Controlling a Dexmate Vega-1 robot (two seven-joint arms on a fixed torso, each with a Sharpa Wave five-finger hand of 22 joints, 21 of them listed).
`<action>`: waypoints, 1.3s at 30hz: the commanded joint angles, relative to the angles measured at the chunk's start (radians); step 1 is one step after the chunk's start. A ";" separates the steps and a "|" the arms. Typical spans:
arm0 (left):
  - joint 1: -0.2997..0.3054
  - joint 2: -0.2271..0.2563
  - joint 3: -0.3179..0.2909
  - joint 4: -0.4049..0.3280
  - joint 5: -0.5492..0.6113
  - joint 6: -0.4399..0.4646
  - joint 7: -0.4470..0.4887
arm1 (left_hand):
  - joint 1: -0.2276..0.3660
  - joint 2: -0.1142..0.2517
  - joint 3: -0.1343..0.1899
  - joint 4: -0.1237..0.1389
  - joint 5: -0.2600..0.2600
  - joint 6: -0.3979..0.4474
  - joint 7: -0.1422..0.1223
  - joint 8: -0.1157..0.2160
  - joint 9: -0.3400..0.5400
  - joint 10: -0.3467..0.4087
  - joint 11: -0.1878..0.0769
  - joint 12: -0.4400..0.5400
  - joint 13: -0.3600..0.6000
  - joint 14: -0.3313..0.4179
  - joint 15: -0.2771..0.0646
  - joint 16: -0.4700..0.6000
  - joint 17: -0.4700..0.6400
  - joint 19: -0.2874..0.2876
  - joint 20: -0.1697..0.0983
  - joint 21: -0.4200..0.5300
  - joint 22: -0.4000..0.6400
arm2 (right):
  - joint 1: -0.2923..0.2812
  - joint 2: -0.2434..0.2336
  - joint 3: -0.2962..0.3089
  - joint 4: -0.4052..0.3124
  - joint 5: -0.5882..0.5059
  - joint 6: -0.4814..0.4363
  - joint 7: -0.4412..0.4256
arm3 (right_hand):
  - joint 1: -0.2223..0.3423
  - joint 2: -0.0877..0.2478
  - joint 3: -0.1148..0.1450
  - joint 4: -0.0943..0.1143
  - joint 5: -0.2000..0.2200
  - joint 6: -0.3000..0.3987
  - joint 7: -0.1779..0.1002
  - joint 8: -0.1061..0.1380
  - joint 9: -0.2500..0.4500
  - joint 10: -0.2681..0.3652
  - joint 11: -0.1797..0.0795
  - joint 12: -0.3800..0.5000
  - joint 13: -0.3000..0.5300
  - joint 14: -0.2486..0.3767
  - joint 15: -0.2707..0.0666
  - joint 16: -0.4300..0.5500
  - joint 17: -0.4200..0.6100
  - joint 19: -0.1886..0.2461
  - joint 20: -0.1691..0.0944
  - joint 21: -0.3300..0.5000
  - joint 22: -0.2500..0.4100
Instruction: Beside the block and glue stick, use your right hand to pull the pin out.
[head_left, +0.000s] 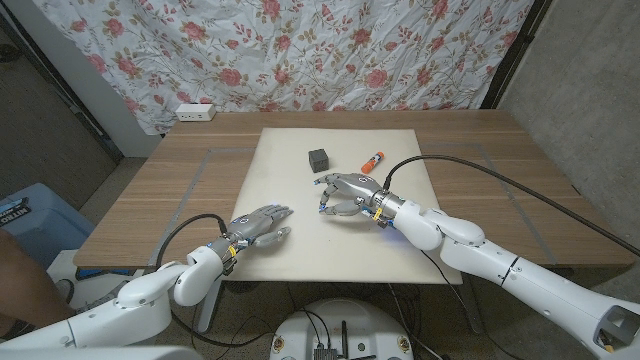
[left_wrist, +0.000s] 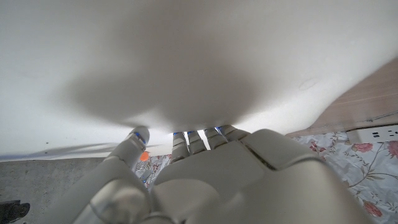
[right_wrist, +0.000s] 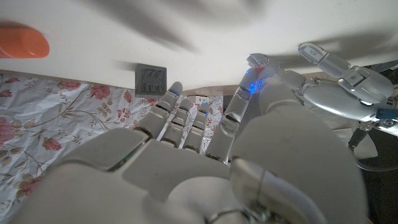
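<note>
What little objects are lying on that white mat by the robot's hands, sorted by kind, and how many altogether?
Dark blocks: 1, the block.
Glue sticks: 1, the glue stick with an orange cap.
Pins: none that I can make out; the right hand covers its spot on the mat.
Total: 2 visible objects.

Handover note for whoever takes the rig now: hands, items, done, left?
Right hand: on the white mat, fingers curled down just in front of the block; grip hidden, pin not visible.
Left hand: holds nothing, fingers apart, at the mat's near left edge.
Glue stick: lying right of the block.
Done: right hand is at the spot.
Left: confirm the pin, pull it out.
</note>
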 joint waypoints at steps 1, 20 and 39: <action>0.035 0.007 -0.031 -0.024 -0.017 -0.002 0.062 | 0.013 0.073 0.002 -0.005 -0.004 0.028 0.018 0.004 0.008 0.019 0.011 0.007 0.006 0.017 -0.034 0.007 0.004 0.024 -0.059 0.007 0.006 | -0.008 0.001 0.008 -0.020 -0.005 -0.024 0.001 | 0.013 0.003 -0.004 0.000 0.001 0.015 -0.006 0.004 0.004 0.007 0.001 0.000 0.002 0.005 -0.059 0.007 0.006 -0.003 0.007 -0.002 0.002; 0.053 -0.012 -0.081 -0.041 -0.040 -0.020 0.132 | 0.018 0.074 0.000 -0.006 -0.004 0.050 0.021 0.009 0.008 0.022 0.010 0.007 0.007 0.019 -0.036 0.007 0.005 0.035 -0.058 0.010 0.006 | -0.007 0.010 -0.006 -0.047 -0.046 -0.075 0.004 | 0.014 0.003 -0.008 0.001 0.001 0.018 -0.006 0.003 0.002 0.014 -0.001 -0.001 0.002 0.005 -0.057 0.008 0.007 -0.009 0.010 -0.003 0.002; 0.114 0.009 -0.151 -0.099 -0.049 -0.003 0.172 | 0.021 0.075 -0.001 -0.005 -0.004 0.054 0.021 0.008 0.008 0.022 0.010 0.007 0.007 0.025 -0.034 0.010 0.005 0.044 -0.055 0.011 0.006 | -0.004 0.025 -0.005 -0.047 -0.035 -0.094 -0.006 | 0.016 0.004 -0.011 0.001 0.001 0.020 -0.006 0.001 0.001 0.021 -0.003 -0.001 0.002 0.008 -0.057 0.010 0.008 -0.003 0.013 0.000 0.002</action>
